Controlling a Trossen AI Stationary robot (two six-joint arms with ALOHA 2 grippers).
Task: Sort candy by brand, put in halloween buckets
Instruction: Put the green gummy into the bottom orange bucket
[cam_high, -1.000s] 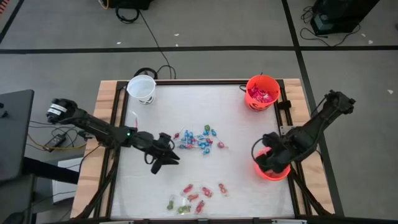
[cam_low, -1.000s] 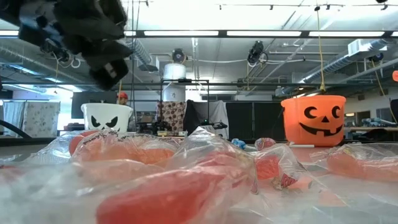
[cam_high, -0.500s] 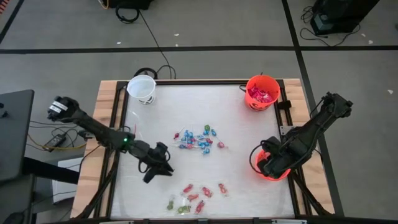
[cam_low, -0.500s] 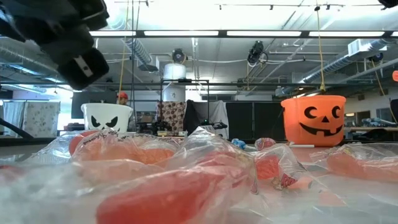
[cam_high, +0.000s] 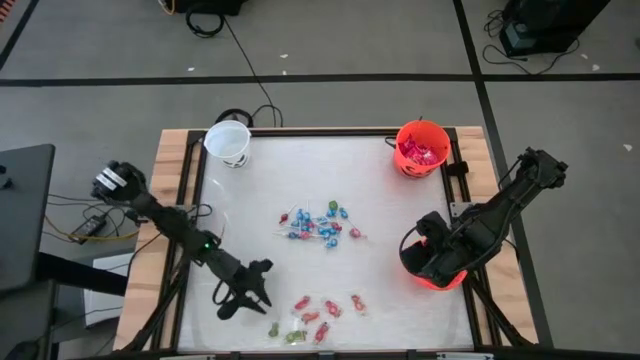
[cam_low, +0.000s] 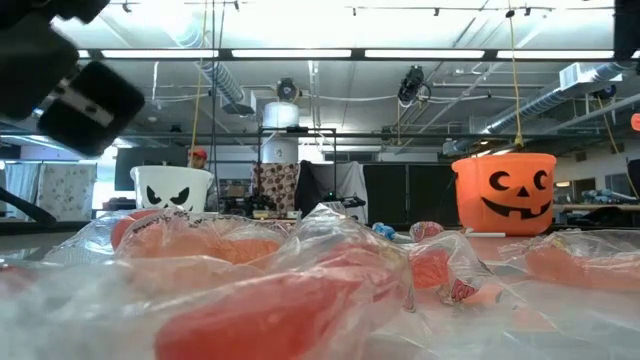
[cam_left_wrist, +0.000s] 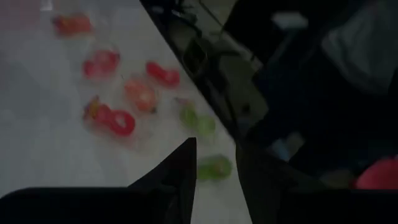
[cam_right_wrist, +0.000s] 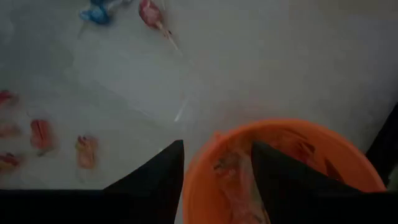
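Candy lies in two loose groups. Blue and red twisted pieces (cam_high: 315, 225) are at mid table. Red, pink and green pieces (cam_high: 320, 315) are near the front edge. My left gripper (cam_high: 245, 298) hovers open just left of the front group, and a green piece (cam_left_wrist: 214, 167) shows on the table beyond the gap between its fingers (cam_left_wrist: 214, 146). My right gripper (cam_high: 425, 262) stands open over the orange bucket (cam_right_wrist: 292, 134) at the right edge, which has candy in it. A white bucket (cam_high: 228, 140) stands at the far left. A second orange bucket (cam_high: 420, 148) with red packets stands at the far right.
The table has a black frame (cam_high: 170, 200) along its sides. In the low view, red wrapped pieces (cam_low: 270, 300) fill the foreground, and the jack-o'-lantern bucket (cam_low: 503, 192) and white bucket (cam_low: 172, 187) stand behind. Bare tabletop lies between the far buckets.
My left gripper has swung away from the blue-and-red group at mid table toward the near edge and slightly left, ending beside the front group. My right gripper has stayed over the orange bucket at the right.
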